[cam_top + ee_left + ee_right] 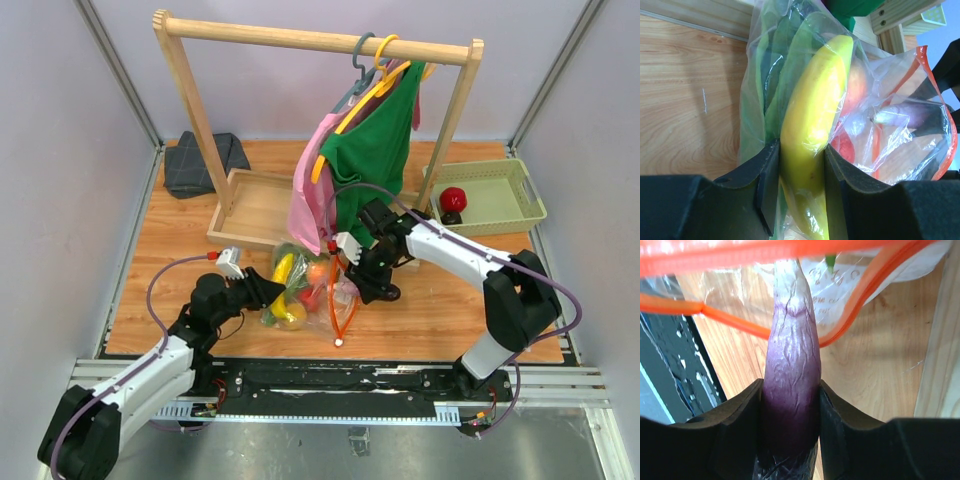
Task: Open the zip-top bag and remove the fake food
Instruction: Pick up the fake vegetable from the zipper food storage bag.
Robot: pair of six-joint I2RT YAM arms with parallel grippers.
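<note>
Gripping: right claw [790, 392] one eggplant [792, 335], left claw [801, 152] banana [821, 82]

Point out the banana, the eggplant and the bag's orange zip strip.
banana [815, 115], left wrist view, middle of its yellow body.
eggplant [792, 385], right wrist view, its purple middle.
orange zip strip [715, 256], right wrist view, top band.

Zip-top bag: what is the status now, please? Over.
Left end effector shut on zip-top bag, pinching banana through plastic. Right end effector shut on eggplant at open zip mouth. Pink garment hangs just behind bag.
</note>
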